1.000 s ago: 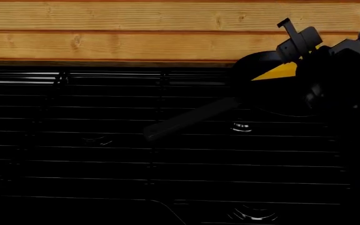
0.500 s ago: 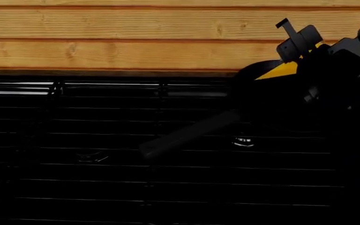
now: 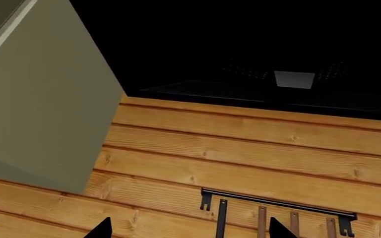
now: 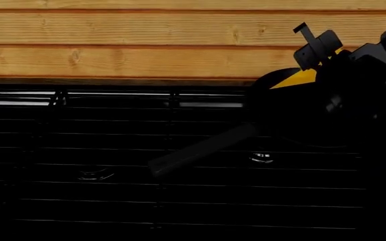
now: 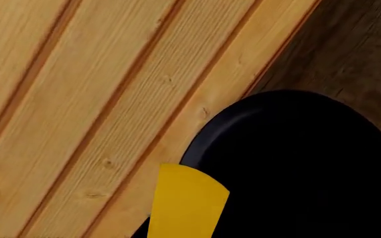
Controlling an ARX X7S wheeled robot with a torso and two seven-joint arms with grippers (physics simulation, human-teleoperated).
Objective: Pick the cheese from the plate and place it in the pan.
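At the left of the stove, my left gripper (image 3: 185, 230) showed only two dark tips, its jaws spread and empty. Rightward, the pan (image 4: 283, 118) sat far right, the cheese (image 4: 299, 78) over its far rim at my right gripper (image 4: 317, 63); I couldn't tell its jaws' grip.

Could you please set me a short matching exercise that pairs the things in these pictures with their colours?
Things:
1. cheese
2. pan
3. wall planks
4. cabinet side

Colours:
A. matte black
B. pale olive grey
C. bright yellow-orange
D. light brown wood grain

Pairs: 1-C, 2-A, 3-D, 4-B
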